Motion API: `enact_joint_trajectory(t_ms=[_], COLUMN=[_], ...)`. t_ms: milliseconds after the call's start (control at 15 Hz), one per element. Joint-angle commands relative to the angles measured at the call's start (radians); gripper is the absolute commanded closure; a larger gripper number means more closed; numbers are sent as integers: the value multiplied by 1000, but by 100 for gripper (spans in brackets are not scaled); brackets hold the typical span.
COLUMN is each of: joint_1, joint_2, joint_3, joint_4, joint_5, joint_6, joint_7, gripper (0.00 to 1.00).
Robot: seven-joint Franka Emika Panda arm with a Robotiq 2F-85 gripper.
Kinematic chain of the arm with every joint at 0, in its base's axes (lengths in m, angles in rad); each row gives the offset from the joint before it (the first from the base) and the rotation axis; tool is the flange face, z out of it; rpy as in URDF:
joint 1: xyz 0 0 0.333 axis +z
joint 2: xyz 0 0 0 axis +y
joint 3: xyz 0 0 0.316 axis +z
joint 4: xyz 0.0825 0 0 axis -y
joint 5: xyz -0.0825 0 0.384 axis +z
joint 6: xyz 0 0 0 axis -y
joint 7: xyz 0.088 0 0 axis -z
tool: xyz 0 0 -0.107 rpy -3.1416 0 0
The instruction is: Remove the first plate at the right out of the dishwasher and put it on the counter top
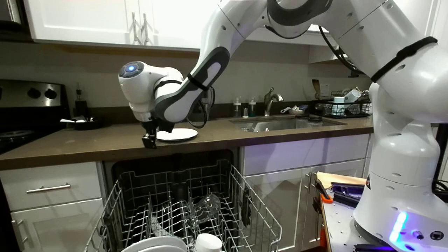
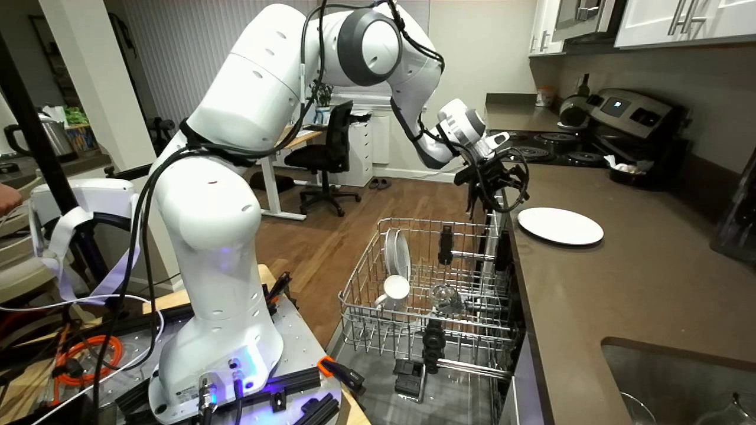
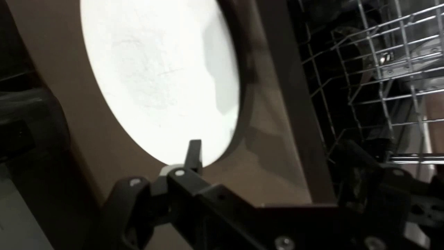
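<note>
Although the tool [image 1: 149,139] hangs near the plate [image 2: 561,226], it is apart from it and pinches nothing: in the wrist view its fingers [image 3: 194,152] stand spread (the one toward the dishwasher [image 2: 458,394] is blurred), with bare surface [image 2: 649,283] showing between them. The plate lies flat on that surface, close to the front edge and over the dishwasher opening, a position that makes for a short carry; the placing may therefore be judged complete, leaving only a withdrawal of the arm [image 1: 206,70] that does not nudge the plate. Lower down, the wire rack [image 1: 257,198] is drawn out, presumably to admit the tool from above. It holds further white dishes [image 2: 403,255] on edge, probably so that water can run off them, with a white cup [image 2: 396,287] beside them and a clear glass [image 1: 209,207] deeper in. Farther along, the brown surface continues to a sink [image 2: 661,366] with a metal faucet [image 1: 268,103], and in the opposite direction it meets a black stove [image 2: 558,152]. Beyond these, white cabinets [image 1: 87,21] hang overhead, and an exterior view opens on the room: wooden floor [image 2: 407,203], a dark office chair [image 2: 336,136] beside a desk [image 2: 270,180], and pale vertical blinds [image 2: 189,59].
</note>
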Motion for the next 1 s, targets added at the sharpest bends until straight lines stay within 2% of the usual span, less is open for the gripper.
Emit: enact_joint_trajectory(t_ms=[0, 267, 533, 600, 667, 733, 933], joint_1=[-29, -39, -68, -113, -17, -36, -53], joint_2=[-138, -286, -435, -462, -375, -407, -448], joint_3=[57, 108, 176, 230, 133, 158, 176], joint_4=[-189, -395, -567, -593, -496, -530, -571], joint_5=[136, 327, 610, 675, 594, 639, 659], joint_6=[84, 155, 168, 150, 144, 143, 143], joint_7=[-151, -333, -603, -673, -555, -606, -634], gripper=[0, 0, 0, 0, 0, 0, 0])
